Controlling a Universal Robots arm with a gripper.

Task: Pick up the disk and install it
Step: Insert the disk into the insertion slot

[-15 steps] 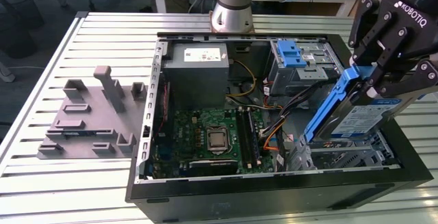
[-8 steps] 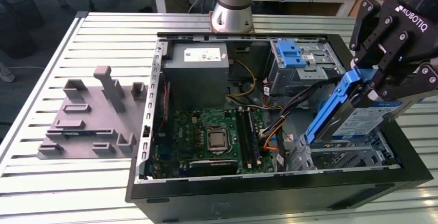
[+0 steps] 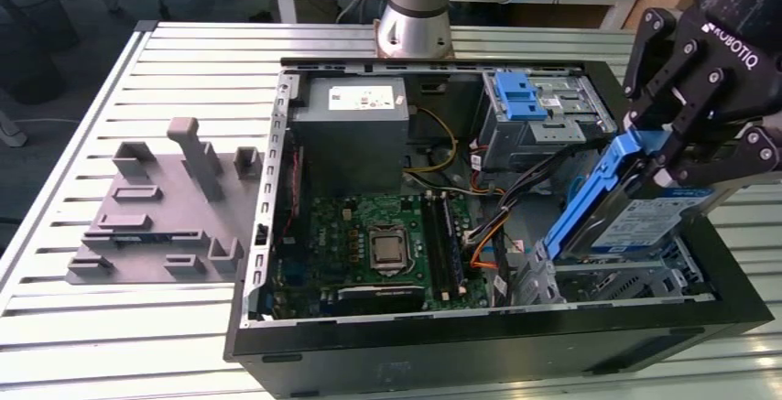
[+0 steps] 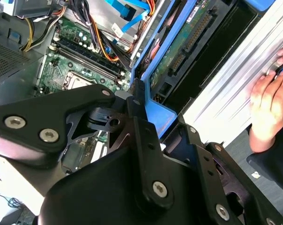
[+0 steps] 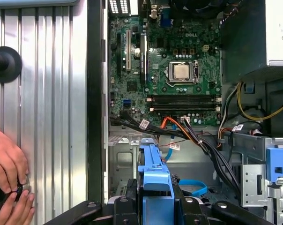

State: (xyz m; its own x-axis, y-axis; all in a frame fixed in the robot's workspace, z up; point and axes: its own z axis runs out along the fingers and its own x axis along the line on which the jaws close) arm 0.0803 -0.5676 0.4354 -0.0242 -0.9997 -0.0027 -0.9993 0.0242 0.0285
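Note:
My gripper (image 3: 679, 156) is shut on the disk (image 3: 638, 222), a silver hard drive with a white-and-blue label and blue plastic rails. The disk hangs tilted, one end lower, over the metal drive bay (image 3: 624, 283) in the case's front corner at the exterior view's right. Its lower end sits at the bay's rim; I cannot tell whether it touches. In the second wrist view the gripper (image 4: 162, 123) clamps the disk's blue rail (image 4: 156, 108), with the green circuit side showing. In the first wrist view the disk (image 5: 155, 174) juts out from the gripper (image 5: 155, 207) toward the motherboard (image 5: 172, 70).
The open computer case (image 3: 489, 350) lies on a slatted table (image 3: 146, 327). Inside are a grey metal box (image 3: 354, 125), a silver cage with a blue latch (image 3: 537, 107) and loose cables (image 3: 489, 235). A grey fixture (image 3: 159, 208) sits on the exterior view's left. A person's hands (image 5: 8, 166) rest beside the case.

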